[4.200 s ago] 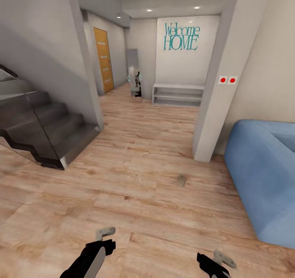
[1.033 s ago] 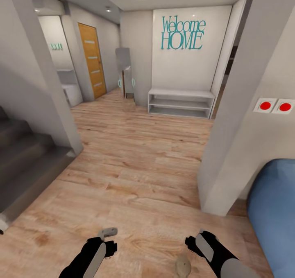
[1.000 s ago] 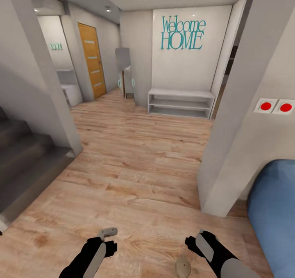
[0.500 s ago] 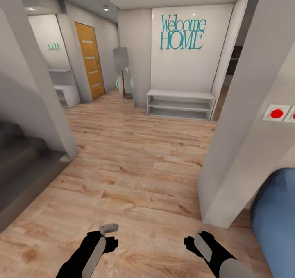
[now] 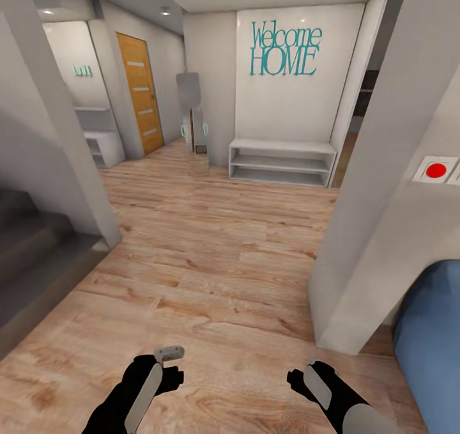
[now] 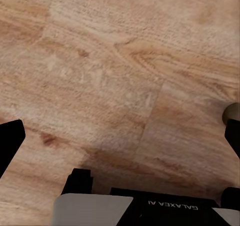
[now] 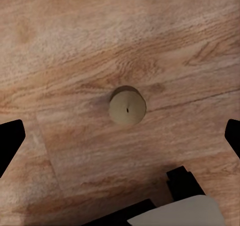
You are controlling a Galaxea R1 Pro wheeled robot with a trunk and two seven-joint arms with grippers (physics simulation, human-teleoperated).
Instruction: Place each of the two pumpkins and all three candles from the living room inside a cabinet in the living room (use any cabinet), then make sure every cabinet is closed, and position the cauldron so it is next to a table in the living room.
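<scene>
One candle (image 7: 127, 105), a squat tan stub with a dark wick dot, stands on the wood floor in the right wrist view. My right gripper (image 7: 120, 136) hangs open above it, black fingertips (image 7: 10, 141) spread wide to either side and nothing between them. My left gripper (image 6: 120, 136) is open too, over bare floorboards; a rounded pale edge (image 6: 231, 112) shows by one fingertip, and I cannot tell what it is. In the head view both grippers, left (image 5: 167, 360) and right (image 5: 305, 379), are low over the floor. The pumpkins, cabinet and cauldron are out of view.
Grey stairs (image 5: 38, 255) rise at the left. A white wall corner (image 5: 377, 197) with a red switch (image 5: 436, 169) stands at the right, and a blue sofa (image 5: 428, 338) lies beyond it. Ahead, wood floor runs to a white shelf bench (image 5: 281, 162) and an orange door (image 5: 140, 92).
The camera has moved forward and slightly right, so stairs and sofa slid outward. The candle seen on the floor by the right arm has dropped below the head view's edge.
</scene>
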